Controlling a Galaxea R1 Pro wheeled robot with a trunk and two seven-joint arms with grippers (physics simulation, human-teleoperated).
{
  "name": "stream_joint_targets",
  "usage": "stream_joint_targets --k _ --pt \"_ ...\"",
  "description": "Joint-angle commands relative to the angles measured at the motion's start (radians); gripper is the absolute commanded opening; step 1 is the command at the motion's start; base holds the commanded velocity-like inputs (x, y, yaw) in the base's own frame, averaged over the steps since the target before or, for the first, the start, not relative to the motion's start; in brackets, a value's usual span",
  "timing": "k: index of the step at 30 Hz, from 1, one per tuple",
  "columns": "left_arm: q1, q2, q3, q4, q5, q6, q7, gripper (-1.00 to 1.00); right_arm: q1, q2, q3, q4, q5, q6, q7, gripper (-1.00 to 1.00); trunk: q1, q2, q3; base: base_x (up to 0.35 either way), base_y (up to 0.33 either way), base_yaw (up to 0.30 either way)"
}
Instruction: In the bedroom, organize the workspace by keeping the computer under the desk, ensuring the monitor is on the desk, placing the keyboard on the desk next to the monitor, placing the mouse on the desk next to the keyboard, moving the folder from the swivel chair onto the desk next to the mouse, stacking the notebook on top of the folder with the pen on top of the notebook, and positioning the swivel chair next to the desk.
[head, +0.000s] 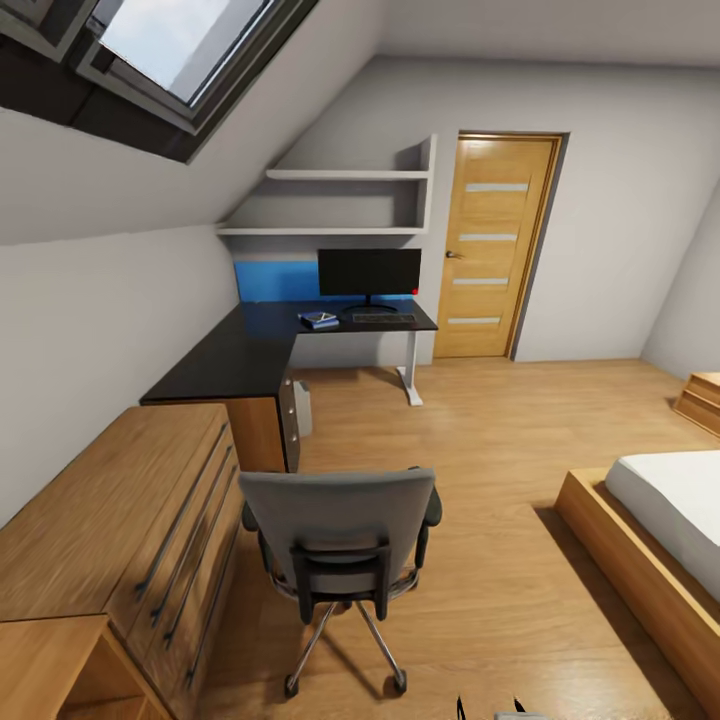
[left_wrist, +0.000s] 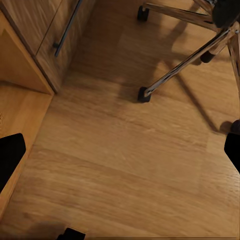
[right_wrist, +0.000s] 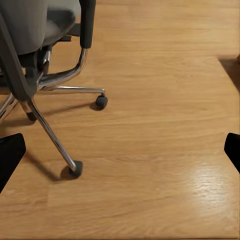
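Observation:
The grey swivel chair (head: 338, 535) stands on the plank floor with its back toward me, well short of the desk (head: 240, 355). On the black desk top, the monitor (head: 369, 272) has the keyboard (head: 382, 318) in front of it and the blue folder (head: 318, 320) to its left. Something small and dark with a pale streak lies on the folder, too small to name. The light grey computer (head: 303, 408) sits under the desk beside the drawers. My left gripper (left_wrist: 120, 152) hangs open over bare floor near a chair caster (left_wrist: 144, 95). The right gripper (right_wrist: 120, 155) is open beside the chair's chrome base (right_wrist: 50, 132).
Low oak cabinets (head: 110, 520) line the left wall up to the desk. A bed (head: 660, 530) in an oak frame is at the right. An oak door (head: 495, 245) is closed in the far wall. Open floor lies between the chair, desk and bed.

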Motion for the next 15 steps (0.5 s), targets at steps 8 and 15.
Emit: stream_joint_targets --k 8,15 --pt "-0.001 0.001 -0.008 0.0 0.008 -0.005 0.008 1.0 -0.001 0.0 0.008 0.0 0.001 -0.001 -0.009 1.0 0.03 -0.057 -0.026 -0.171 0.011 0.0" --pt "-0.001 0.0 -0.009 0.0 0.007 -0.004 0.007 1.0 -0.001 0.0 0.008 0.0 0.001 -0.001 -0.009 1.0 0.057 -0.106 -0.048 -0.187 0.008 0.0"
